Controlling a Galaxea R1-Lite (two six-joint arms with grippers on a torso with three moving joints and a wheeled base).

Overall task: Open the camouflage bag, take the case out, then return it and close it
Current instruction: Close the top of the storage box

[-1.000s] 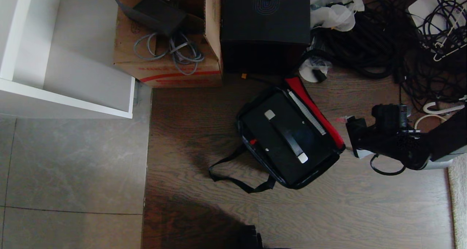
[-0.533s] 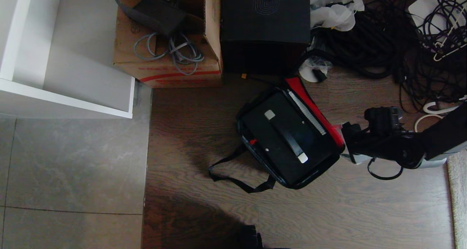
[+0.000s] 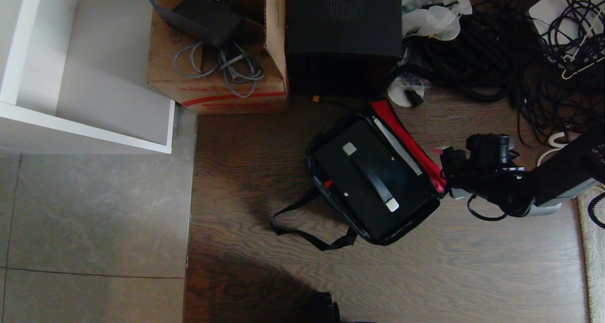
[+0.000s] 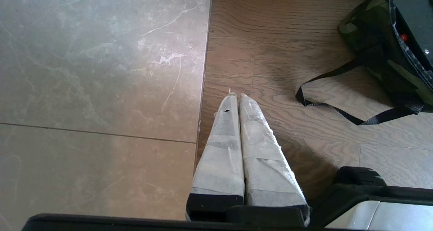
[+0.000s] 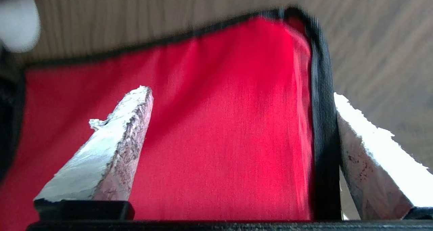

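Note:
The camouflage bag lies open on the wooden floor, its red-lined lid folded out to the right. The black case sits flat inside it, with a small red spot at its left edge. My right gripper is at the lid's right edge, open. In the right wrist view one finger lies over the red lining and the other finger is outside the lid's black trim, so the edge sits between them in the right gripper. My left gripper hangs shut above the floor, left of the bag.
A brown cardboard box with grey cables and a tall black box stand behind the bag. A tangle of black cables fills the back right. A white shelf unit stands at left. The bag's strap trails forward-left.
My right arm has moved left and slightly back, bringing the open gripper up to the lid's red edge. The bag and case have not moved.

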